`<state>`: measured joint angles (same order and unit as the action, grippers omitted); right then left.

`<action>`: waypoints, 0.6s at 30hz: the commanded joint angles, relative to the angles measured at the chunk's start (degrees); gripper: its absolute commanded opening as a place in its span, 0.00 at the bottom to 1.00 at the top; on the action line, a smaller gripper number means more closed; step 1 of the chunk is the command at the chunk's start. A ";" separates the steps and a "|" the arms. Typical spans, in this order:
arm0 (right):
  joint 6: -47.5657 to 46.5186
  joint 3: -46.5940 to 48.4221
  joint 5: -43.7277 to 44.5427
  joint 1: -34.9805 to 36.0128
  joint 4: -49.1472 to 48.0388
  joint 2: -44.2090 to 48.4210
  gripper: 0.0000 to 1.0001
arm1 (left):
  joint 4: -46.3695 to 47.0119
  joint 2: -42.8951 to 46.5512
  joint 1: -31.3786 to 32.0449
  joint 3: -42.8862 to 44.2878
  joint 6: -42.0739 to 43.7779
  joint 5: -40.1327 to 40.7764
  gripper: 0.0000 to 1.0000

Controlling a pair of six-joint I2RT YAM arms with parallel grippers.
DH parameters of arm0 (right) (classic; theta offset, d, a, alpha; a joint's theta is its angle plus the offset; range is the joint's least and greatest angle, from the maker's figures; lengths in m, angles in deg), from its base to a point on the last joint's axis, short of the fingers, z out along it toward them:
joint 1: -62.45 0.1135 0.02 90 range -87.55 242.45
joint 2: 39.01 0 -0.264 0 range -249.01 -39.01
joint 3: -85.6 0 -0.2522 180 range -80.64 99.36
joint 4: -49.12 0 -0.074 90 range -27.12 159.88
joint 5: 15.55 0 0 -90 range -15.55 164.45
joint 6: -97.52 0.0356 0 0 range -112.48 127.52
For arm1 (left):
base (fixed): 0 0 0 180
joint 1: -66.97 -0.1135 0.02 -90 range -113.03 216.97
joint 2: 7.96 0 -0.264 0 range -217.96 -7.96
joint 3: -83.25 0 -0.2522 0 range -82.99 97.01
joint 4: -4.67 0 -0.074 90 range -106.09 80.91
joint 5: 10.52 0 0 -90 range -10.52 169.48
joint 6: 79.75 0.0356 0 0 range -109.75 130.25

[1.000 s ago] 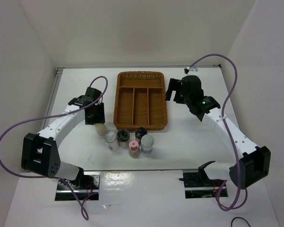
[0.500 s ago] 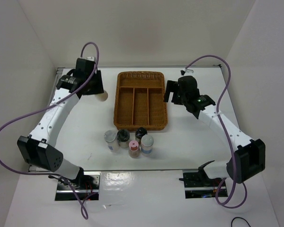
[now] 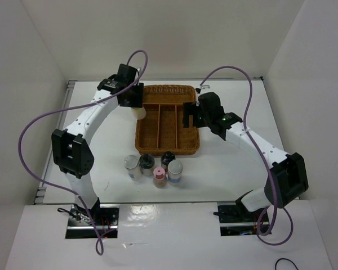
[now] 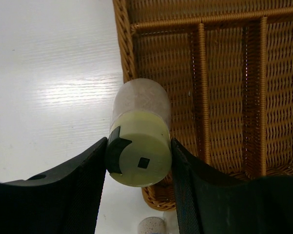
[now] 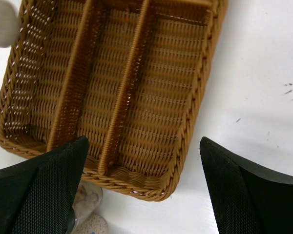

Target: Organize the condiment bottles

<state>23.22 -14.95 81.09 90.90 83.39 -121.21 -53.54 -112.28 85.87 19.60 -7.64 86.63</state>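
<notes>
Three white walls (image 3: 174, 39) enclose the white table (image 3: 231, 163); left jaws pinch the cream bottle (image 4: 140, 131), right jaws spread.

Wicker basket (image 5: 186, 131) cropped at top; bottles (image 5: 90, 220) cut by bottom edge.

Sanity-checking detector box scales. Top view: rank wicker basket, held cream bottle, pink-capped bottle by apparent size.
1. wicker basket, clearly largest.
2/3. pink-capped bottle and cream bottle: unranked. The cream bottle is mostly hidden under the left end effector and held nearer the camera, so its apparent size is unreliable.
</notes>
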 commanded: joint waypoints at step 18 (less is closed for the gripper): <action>-2.61 3.92 -3.64 1.00 -3.90 -2.27 0.98 | 1.83 -19.34 2.64 18.08 4.00 -0.21 0.45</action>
<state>21.47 -13.51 79.29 91.77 82.14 -123.61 -51.40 -129.83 88.29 34.29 -4.80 85.41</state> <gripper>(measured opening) 0.985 0.583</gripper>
